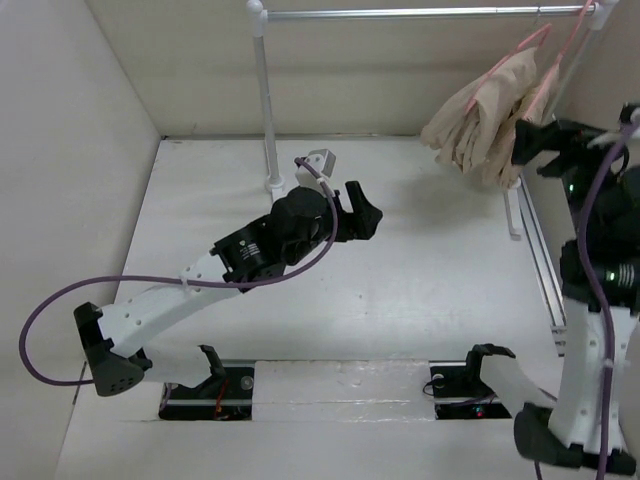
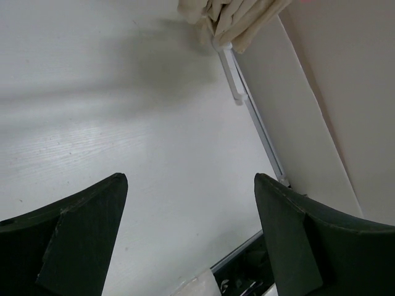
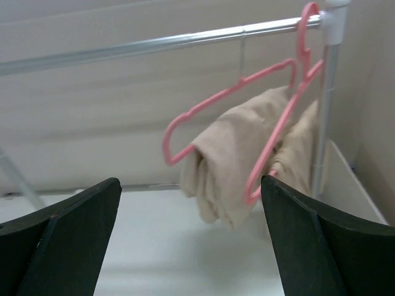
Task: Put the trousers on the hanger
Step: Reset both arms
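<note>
From above, the trousers [image 1: 478,118] hang folded over the hanger [image 1: 527,44] on the rail [image 1: 400,12], in the upper right of the frame. The right tool [image 1: 528,140] is just beside them, and the left tool [image 1: 365,212] is over the middle of the tabletop [image 1: 430,270]. In the left wrist view, the fingers are apart with nothing between. In the right wrist view, the fingers are also apart and empty. I think a careless retreat may catch the cloth and drag it off the bar.

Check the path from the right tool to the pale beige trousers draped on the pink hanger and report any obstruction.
Nothing visible blocks it. The right tool stands open facing the pale beige cotton trousers on the thin pink hanger under the metal rail, with only air between. A second pink hanger hangs behind.
</note>
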You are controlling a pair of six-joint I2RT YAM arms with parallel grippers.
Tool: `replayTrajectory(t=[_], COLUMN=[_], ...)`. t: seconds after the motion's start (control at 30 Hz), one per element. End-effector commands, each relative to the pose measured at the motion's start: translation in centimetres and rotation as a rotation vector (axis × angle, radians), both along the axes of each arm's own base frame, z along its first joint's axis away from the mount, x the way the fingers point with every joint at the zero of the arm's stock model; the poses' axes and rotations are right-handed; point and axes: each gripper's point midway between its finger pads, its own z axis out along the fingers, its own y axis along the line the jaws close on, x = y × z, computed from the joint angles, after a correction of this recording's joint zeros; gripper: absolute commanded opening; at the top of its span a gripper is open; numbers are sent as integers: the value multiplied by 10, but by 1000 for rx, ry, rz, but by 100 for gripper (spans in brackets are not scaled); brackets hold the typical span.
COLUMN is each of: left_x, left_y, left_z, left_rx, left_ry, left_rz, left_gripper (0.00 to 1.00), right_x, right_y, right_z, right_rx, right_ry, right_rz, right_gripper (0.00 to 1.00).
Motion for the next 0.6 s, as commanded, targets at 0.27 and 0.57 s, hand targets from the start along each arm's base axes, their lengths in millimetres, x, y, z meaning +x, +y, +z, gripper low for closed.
replayTrajectory(t=[0.27,0.57], left_x=[3,-35], left_y=[61,86], left_z=[-8,-87], left_rx=[46,-47], left_ry=[38,218], left_rz=[221,205], left_gripper=[85,85], right_x=[-93,-135], right_y=[71,65], right_z=[-222,-299], right_rx=[6,-22], right_ry=[444,616], right_rz=[315,306], right_gripper=[100,100])
